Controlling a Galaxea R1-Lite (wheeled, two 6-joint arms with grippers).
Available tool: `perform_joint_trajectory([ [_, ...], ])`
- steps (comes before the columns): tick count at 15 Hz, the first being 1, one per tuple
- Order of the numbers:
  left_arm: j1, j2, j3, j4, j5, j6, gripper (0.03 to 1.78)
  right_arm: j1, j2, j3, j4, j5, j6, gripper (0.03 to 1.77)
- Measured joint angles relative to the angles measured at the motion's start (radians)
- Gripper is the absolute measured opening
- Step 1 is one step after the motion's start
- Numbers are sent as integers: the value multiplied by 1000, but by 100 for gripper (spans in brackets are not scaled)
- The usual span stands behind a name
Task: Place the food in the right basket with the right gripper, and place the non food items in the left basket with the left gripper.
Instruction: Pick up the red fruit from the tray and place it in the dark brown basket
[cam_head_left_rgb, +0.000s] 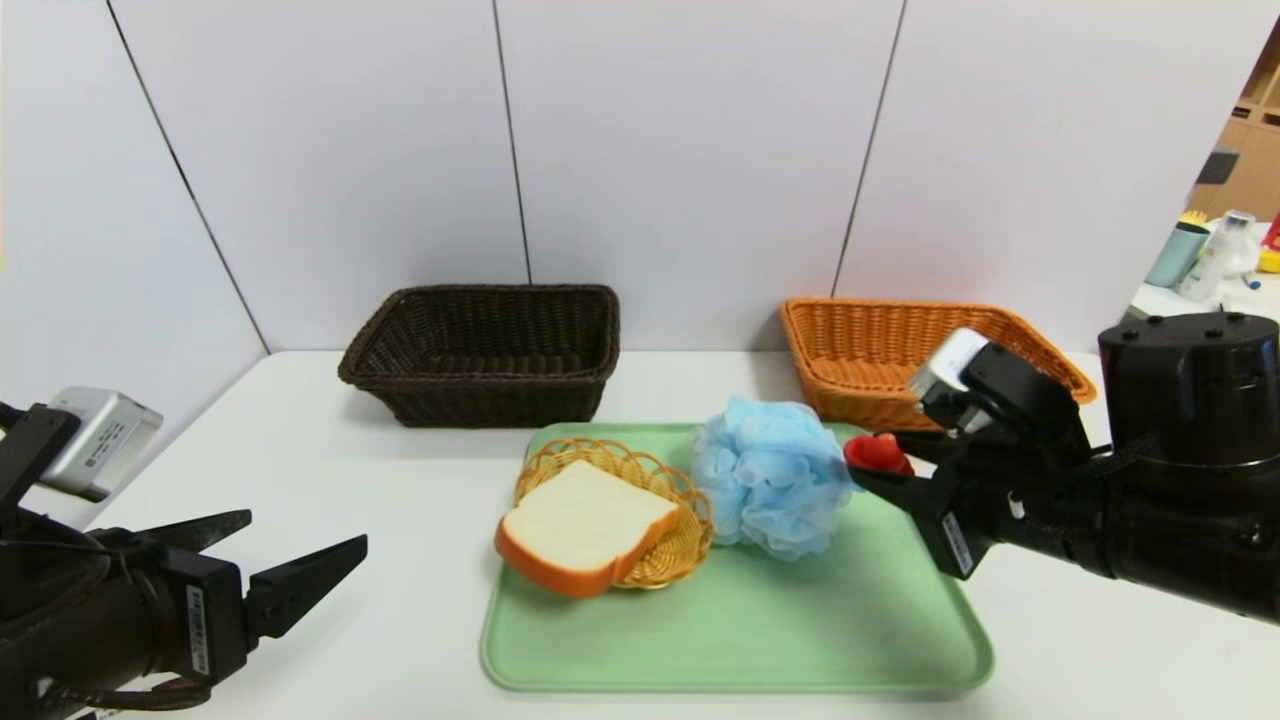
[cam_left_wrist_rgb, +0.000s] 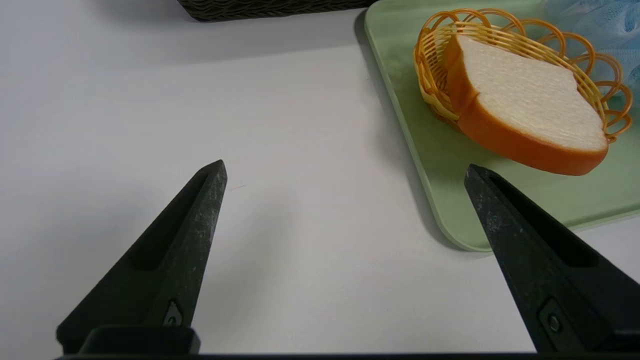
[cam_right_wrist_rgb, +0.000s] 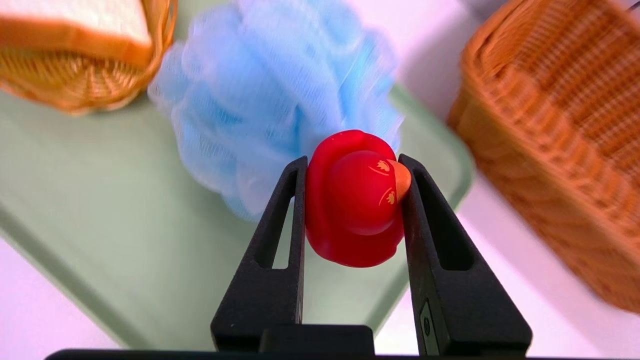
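**A:** So which step is this? The right pincer (cam_right_wrist_rgb: 352, 172) is clamped on a small red toy duck (cam_right_wrist_rgb: 355, 200), held up off the green tray (cam_head_left_rgb: 760, 640), just beside the blue bath pouf (cam_head_left_rgb: 772, 485). Odd thing is a duck isn't really food, but it's the right arm that has it.

**B:** Yeah, looks like the carry stage to me. The orange basket (cam_head_left_rgb: 1040, 355) is close behind it, so next it needs to swing over that rim and let go. The left pincer (cam_left_wrist_rgb: 345, 172) sits spread wide over the white worktop (cam_head_left_rgb: 330, 470), parked near the tray edge.

**A:** And the rest? The bread slice (cam_head_left_rgb: 585, 525) is propped in the little yellow wicker basket (cam_head_left_rgb: 665, 480), and the dark basket (cam_head_left_rgb: 480, 355) is at the back left.

**B:** Any readable writing? There are stickers on both arms, but I can't make them out. The duck only has tiny gold eye marks.
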Motion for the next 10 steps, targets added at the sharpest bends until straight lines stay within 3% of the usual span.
perform_joint_trajectory([
  [5, -1, 0, -1, 0, 0, -1, 169, 3, -40, -172, 97, -18, -8, 57],
  [10, -15, 0, 1, 1, 0, -1, 169, 17, 48, -361, 96, -27, -21, 56],
])
